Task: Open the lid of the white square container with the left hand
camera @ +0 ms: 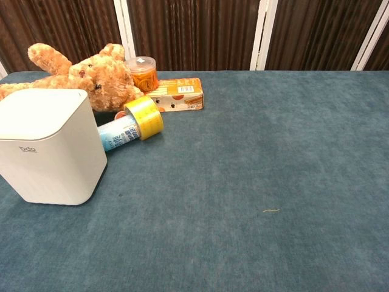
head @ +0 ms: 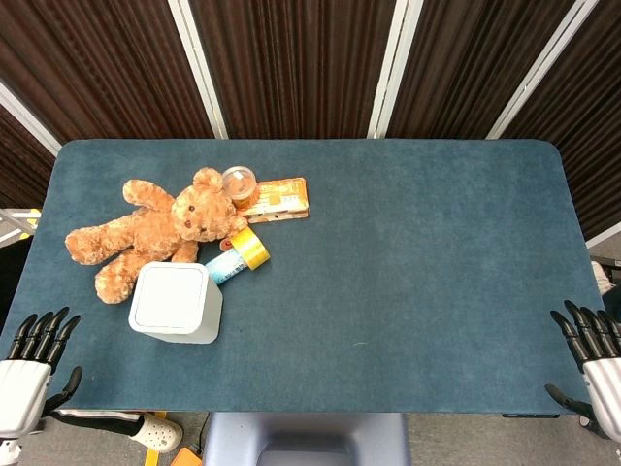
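Observation:
The white square container [head: 177, 302] [camera: 50, 143] stands on the left part of the table, its lid down flat. My left hand [head: 31, 367] hovers off the table's front left corner, fingers spread and holding nothing, well to the left of the container. At the front right corner my right hand [head: 594, 361] is also spread and holds nothing. Neither hand shows in the chest view.
A brown teddy bear [head: 155, 228] [camera: 85, 76] lies behind the container. A blue tube with a yellow cap [head: 238, 257] [camera: 130, 126] lies against its back right side. Farther back are an orange box [head: 277, 199] [camera: 176, 95] and a small jar [head: 239, 183] [camera: 143, 72]. The blue table [head: 417, 262] extends right.

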Controlling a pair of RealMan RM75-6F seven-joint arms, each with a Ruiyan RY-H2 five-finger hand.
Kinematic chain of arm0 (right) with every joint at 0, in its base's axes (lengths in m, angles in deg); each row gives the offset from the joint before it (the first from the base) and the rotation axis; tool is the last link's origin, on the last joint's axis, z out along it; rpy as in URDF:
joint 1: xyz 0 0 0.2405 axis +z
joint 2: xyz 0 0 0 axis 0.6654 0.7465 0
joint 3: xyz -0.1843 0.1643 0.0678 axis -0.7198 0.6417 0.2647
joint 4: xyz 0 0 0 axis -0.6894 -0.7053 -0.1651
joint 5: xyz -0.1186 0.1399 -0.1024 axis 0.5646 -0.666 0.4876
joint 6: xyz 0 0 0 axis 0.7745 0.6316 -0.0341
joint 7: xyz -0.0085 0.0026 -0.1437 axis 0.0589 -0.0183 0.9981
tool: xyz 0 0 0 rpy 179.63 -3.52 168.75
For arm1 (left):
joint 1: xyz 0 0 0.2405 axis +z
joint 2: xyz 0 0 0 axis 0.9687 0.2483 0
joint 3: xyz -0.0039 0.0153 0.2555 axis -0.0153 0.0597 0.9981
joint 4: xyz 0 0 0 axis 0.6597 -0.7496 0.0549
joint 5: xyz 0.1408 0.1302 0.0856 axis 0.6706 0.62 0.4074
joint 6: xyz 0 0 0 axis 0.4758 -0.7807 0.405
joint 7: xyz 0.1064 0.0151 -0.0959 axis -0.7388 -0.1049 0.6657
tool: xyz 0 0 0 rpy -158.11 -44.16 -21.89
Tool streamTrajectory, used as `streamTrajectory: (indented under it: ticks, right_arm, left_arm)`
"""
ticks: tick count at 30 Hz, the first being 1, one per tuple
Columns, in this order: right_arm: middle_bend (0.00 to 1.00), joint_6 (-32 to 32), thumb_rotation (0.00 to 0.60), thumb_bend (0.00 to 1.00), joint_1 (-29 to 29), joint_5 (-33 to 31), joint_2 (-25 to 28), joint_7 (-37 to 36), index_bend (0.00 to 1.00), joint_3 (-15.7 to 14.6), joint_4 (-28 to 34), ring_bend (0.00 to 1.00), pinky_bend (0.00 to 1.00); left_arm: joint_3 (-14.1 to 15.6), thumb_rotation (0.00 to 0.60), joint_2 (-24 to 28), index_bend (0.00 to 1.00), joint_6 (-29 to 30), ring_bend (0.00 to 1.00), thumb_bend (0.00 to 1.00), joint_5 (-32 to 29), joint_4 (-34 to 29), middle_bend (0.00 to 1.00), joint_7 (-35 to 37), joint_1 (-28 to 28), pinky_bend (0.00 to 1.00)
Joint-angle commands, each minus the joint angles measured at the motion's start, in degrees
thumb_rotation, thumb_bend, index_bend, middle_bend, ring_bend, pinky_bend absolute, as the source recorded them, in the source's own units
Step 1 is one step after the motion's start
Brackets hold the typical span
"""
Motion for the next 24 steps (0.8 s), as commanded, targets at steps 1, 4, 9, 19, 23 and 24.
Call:
streamTrajectory:
  ticks: [1, 4, 9, 19, 23, 24]
  right_arm:
    - [0.0, -0.4, 0.6, 0.05, 0.18, -0.17, -0.05, 0.05, 0.0, -0.02, 0.0, 0.0, 0.0]
    - [0.0, -0.68, 0.6, 0.05, 0.3, -0.36, -0.12, 0.23, 0.0, -0.01, -0.01, 0.0, 0.0]
    - [0.0, -0.84, 0.6, 0.05, 0.48, -0.48, -0.6, 0.74, 0.0, 0.13, -0.29, 0.0, 0.0]
    - [0.0, -3.01, 0.6, 0.05, 1.43, -2.76, -1.09, 1.4, 0.0, 0.7, -0.28, 0.0, 0.0]
    - [0.0, -3.49, 0.6, 0.05, 1.62, -3.2, -1.16, 1.64, 0.0, 0.73, -0.22, 0.0, 0.0]
    - [0.0, -3.6, 0.6, 0.05, 1.66, -3.22, -1.15, 1.67, 0.0, 0.69, -0.17, 0.0, 0.0]
  left_arm:
    - [0.2, 0.6, -0.17, 0.0, -0.74, 0.0, 0.43, -0.02, -0.26, 0.0, -0.32, -0.24, 0.0]
    - [0.28, 0.6, -0.6, 0.0, -2.58, 0.0, 0.43, -0.08, -0.42, 0.0, -0.65, -1.13, 0.0]
    - [-0.73, 0.6, -1.72, 0.0, -8.27, 0.54, 0.44, -1.34, -3.0, 0.6, -4.65, -4.27, 0.64]
    - [-1.73, 0.6, -1.94, 0.08, -18.77, 0.99, 0.44, -8.4, -8.35, 1.0, -12.4, -8.62, 1.0]
    - [-1.52, 0.6, -2.59, 0.07, -18.81, 1.0, 0.44, -8.68, -8.05, 1.0, -13.28, -8.75, 1.0]
    - [-1.46, 0.6, -2.73, 0.07, -18.61, 0.99, 0.44, -8.54, -7.96, 1.0, -13.39, -8.73, 1.0]
